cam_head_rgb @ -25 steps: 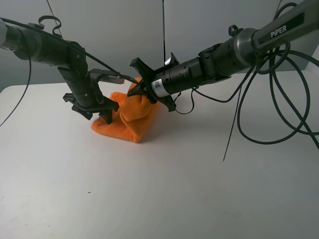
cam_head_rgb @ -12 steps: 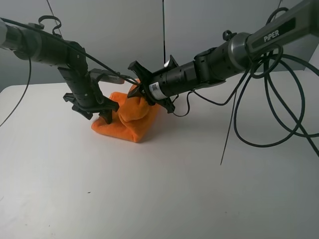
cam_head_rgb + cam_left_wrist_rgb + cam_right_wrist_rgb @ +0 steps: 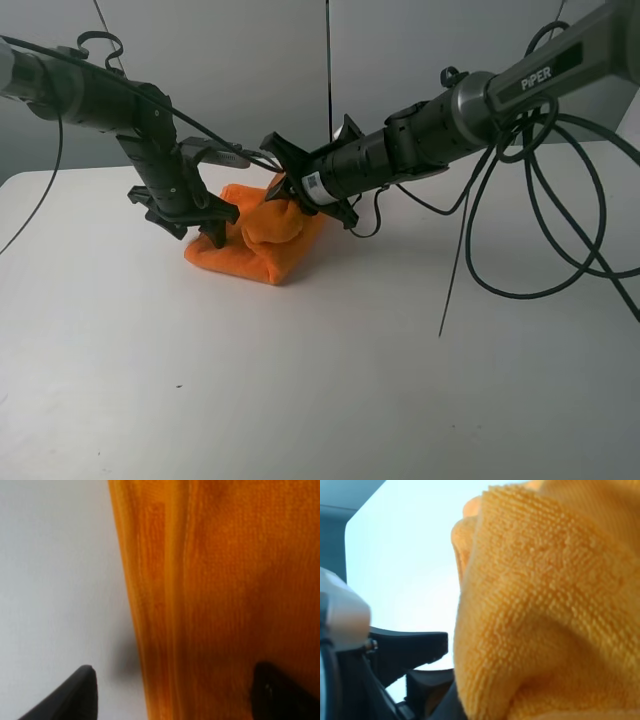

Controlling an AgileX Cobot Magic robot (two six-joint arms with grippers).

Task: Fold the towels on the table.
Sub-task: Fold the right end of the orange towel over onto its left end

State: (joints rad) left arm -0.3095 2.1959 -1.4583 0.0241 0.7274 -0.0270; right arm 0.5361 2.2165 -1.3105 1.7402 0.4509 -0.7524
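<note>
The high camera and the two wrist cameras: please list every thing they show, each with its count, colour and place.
towel: one, bright orange, bunched on the table toward the back left, between the two grippers.
table: one, white, under everything.
cables: several, black, looping from the right arm over the table's right side.
left gripper: one, black, jaws open, one finger on the towel and one beside its left edge.
right gripper: one, black, at the towel's raised top; the right wrist view is filled with cloth, so its jaws cannot be judged.
</note>
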